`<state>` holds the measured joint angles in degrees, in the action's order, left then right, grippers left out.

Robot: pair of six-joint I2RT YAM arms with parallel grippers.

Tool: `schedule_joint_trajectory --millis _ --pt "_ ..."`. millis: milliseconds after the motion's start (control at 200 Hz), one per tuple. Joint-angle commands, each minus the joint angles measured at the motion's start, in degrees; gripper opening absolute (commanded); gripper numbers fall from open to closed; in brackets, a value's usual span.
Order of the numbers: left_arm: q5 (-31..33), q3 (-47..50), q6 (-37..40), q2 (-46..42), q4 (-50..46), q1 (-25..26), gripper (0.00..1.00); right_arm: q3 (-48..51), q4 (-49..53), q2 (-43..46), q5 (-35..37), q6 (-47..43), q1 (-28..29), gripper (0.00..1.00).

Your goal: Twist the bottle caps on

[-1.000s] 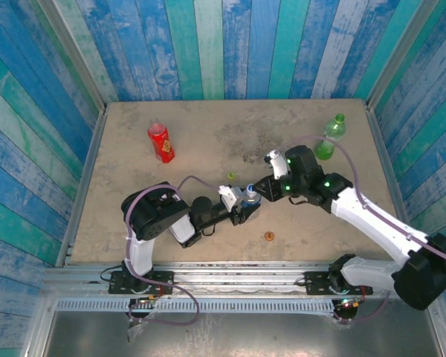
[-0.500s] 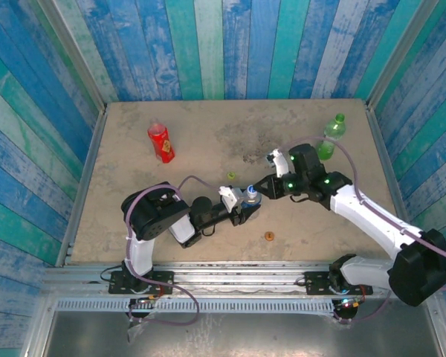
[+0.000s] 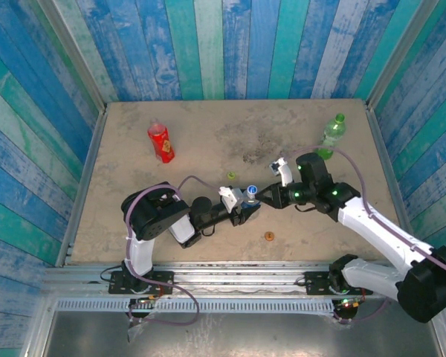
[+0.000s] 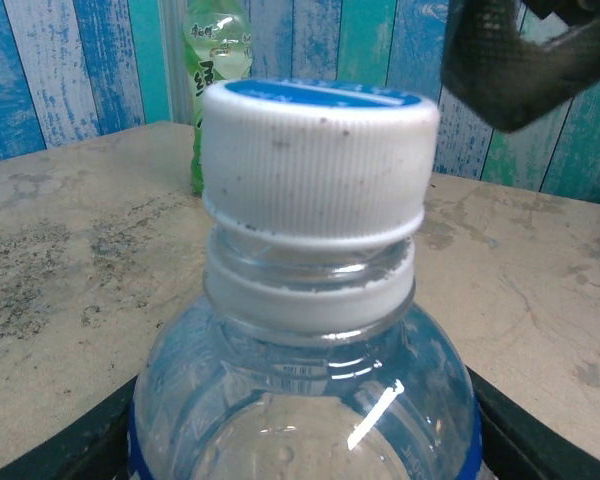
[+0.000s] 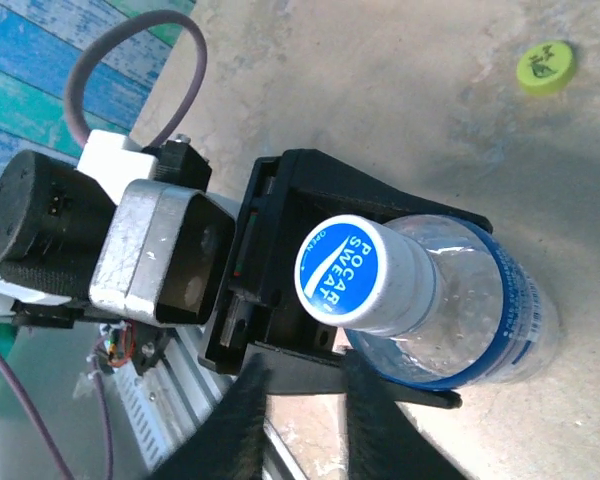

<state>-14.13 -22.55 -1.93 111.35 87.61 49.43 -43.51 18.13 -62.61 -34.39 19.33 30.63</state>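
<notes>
**Capped bottle stands dead ahead of the right claw's tips**

Nearest the arm bases, a small orange plastic screw cap [image 3: 268,236] lies loose on the stone-coloured table [image 3: 108,198], well apart from both arms.

Just beyond it, the left gripper [image 3: 245,206] is clamped around the body of a short clear plastic bottle with a blue label [image 4: 310,400] and holds it upright, long axis vertical. A white-sided, blue-topped screw cap [image 4: 315,160] sits on the bottle's neck; whether it is fully tight cannot be told.

The right gripper [image 3: 265,196] sits just beside that cap, on its right. Its fingers [image 5: 238,420] are a little apart and grip nothing. In the right wrist view the cap lies straight ahead of the gap between them. The right arm is the one placed to turn the cap, and it would likely need to advance along that line and close across the cap's ribbed side.

Farther out lies a light green plastic cap [image 3: 231,175]. At the back stand a red plastic bottle [image 3: 161,143] on the left and a translucent green plastic bottle [image 3: 329,134] on the right, both uncapped.
</notes>
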Motion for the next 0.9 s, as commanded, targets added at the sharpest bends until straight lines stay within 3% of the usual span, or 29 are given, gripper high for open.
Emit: schedule_joint_trajectory --millis 0,150,215,315,395,526,711,896 --pt "-1.06 0.87 1.35 -2.14 -1.66 -0.21 0.55 -2.26 4.91 2.17 2.07 -10.04 0.22 0.40" --pt "-2.85 1.75 6.28 -6.01 -7.63 -0.29 0.54 -7.96 16.29 3.85 10.31 -27.30 0.81 0.65" --pt "-4.14 1.36 7.96 -8.75 -12.71 -0.29 0.55 -9.00 19.79 4.69 11.92 -38.82 1.51 0.66" --pt "-6.86 -0.03 10.19 -11.49 -20.29 -0.30 0.55 -9.62 20.10 5.51 18.05 -49.66 3.28 0.67" --pt "-8.34 -0.39 10.75 -12.04 -21.93 -0.30 0.56 -12.51 22.66 3.48 17.13 -57.46 5.21 0.68" --pt "-9.15 -0.50 10.81 -11.33 -21.33 -0.30 0.56 -17.10 26.90 -1.88 13.62 -64.92 7.12 0.68" --pt "-9.34 -0.58 11.53 -11.56 -21.96 -0.30 0.56 -21.49 29.96 -8.79 12.55 -68.31 8.01 0.62" --pt "-8.83 -0.56 11.95 -11.64 -22.68 -0.25 0.56 -24.84 30.67 -12.45 13.03 -68.50 8.12 0.46"
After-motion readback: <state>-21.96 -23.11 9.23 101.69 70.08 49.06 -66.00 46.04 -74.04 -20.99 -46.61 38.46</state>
